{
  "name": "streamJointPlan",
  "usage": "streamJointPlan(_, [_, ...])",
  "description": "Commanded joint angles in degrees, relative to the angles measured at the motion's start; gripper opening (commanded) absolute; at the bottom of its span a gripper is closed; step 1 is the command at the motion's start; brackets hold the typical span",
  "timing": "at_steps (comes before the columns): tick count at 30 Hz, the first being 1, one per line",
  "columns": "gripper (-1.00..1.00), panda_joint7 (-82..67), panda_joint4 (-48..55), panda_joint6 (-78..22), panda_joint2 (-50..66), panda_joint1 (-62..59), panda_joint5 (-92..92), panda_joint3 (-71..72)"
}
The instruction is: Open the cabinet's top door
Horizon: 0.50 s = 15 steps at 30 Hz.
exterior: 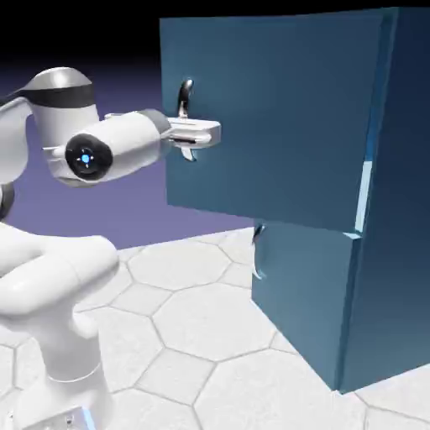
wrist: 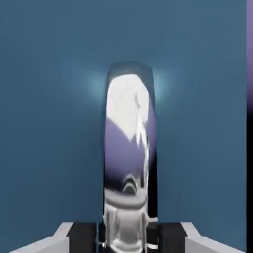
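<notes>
The blue cabinet stands at the exterior view's right. Its top door is swung outward from the cabinet body, and a bright gap shows along its hinge side. My gripper is shut on the door's curved silver handle, about midway down the bar. In the hand view the handle rises large and shiny between my gripper, with one of the fingers at its left. The door's blue panel fills the rest of that view.
The shorter lower door sits flush under the top one, with its own silver handle at its left edge. The arm's white base stands at the lower left on the hexagon-patterned floor.
</notes>
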Motion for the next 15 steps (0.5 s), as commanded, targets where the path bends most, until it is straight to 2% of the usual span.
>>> streamJointPlan(1, [-1.00, -1.3, 0.7, -1.7, 2.1, 0.2, -2.0, -1.9])
streamJointPlan(15, [-1.00, -17.2, 17.4, -21.1, 31.2, 9.2, -24.5, -22.2])
